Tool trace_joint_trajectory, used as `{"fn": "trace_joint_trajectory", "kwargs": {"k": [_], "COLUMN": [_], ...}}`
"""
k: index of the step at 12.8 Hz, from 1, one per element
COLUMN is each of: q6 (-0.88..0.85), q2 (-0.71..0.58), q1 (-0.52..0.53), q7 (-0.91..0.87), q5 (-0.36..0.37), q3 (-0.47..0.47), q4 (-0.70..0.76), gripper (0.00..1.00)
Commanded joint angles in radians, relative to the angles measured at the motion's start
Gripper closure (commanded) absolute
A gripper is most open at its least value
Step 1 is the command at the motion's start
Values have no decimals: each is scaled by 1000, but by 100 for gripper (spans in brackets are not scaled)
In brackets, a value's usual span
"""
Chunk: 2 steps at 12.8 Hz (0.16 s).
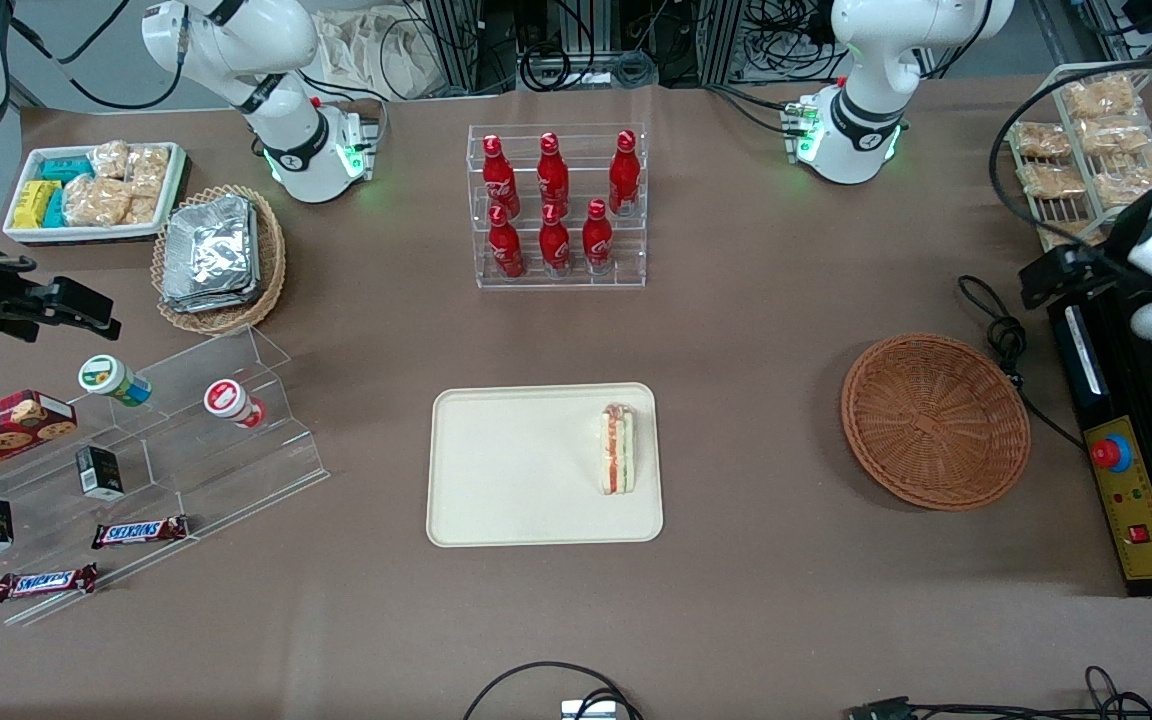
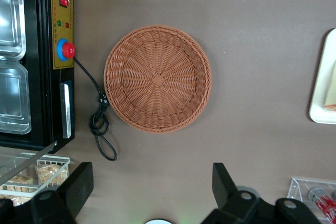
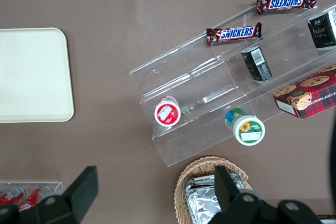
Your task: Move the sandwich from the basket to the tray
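Note:
The sandwich (image 1: 618,448), a wrapped wedge with red, orange and green layers, lies on the cream tray (image 1: 496,470), near the tray's edge closest to the basket. The reddish-brown wicker basket (image 1: 934,420) is empty; the left wrist view looks straight down into the basket (image 2: 157,78) and catches the tray's rim (image 2: 319,93). My left gripper (image 1: 1041,282) hangs high above the table toward the working arm's end, a little farther from the front camera than the basket. Its fingers (image 2: 79,187) stand wide apart, so the gripper (image 2: 152,187) is open with only bare table between them.
A black control box with a red button (image 1: 1111,455) and a coiled cable (image 1: 1001,335) lie beside the basket. A wire rack of snack bags (image 1: 1096,140) stands farther back. The red-bottle rack (image 1: 556,205), a foil-packet basket (image 1: 216,255) and a clear step shelf (image 1: 136,450) occupy the rest.

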Motion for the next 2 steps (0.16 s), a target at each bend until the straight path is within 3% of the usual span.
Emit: {"fn": "trace_joint_trajectory", "kwargs": {"k": [1,2], "q6": [-20,-23], "q2": [-13,-13], "q1": [-8,-8], "q7": [20,16], "q5": [-29,-30], "q3": [11,11], "q4": [4,2], "gripper": [0,0]}}
